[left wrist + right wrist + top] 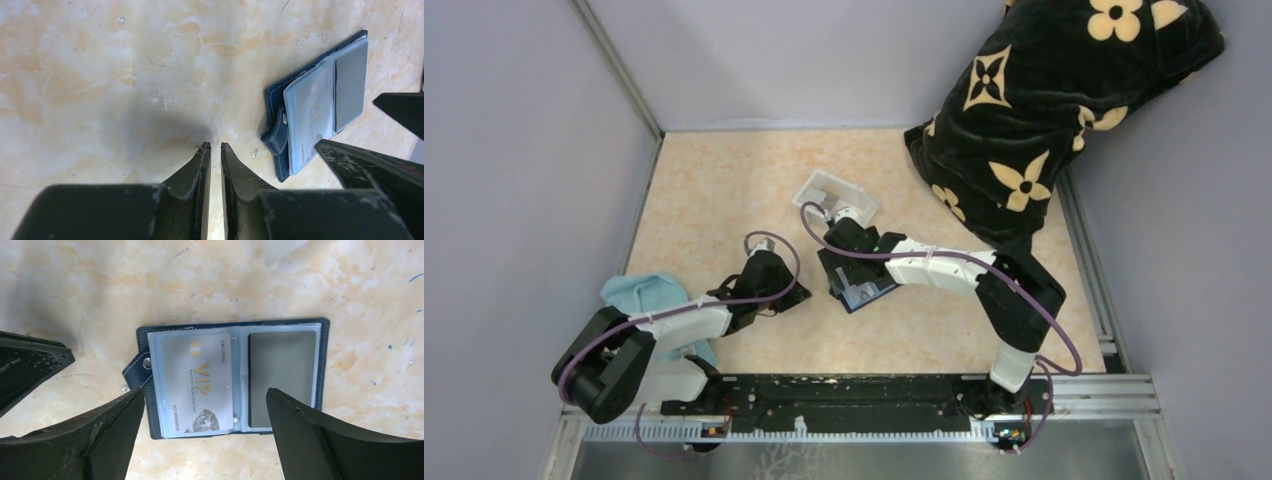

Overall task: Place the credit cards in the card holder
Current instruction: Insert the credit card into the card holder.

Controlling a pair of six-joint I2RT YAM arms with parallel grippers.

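Observation:
The card holder (150, 371) is a navy wallet lying open on the table, with clear blue sleeves inside. A silver credit card (200, 385) marked VIP sits in the left sleeve. A plain grey card (282, 377) sits in the right one. My right gripper (206, 392) is open and hovers just above the wallet, one finger on each side, holding nothing. In the top view it (854, 262) covers part of the wallet (871, 293). My left gripper (215, 146) is shut and empty, low over bare table to the left of the wallet (277, 95). It also shows in the top view (792, 295).
A white plastic tray (836, 197) stands just behind the wallet. A light blue cloth (646, 293) lies at the left by the left arm. A black flower-patterned cushion (1044, 110) fills the back right corner. Grey walls enclose the table.

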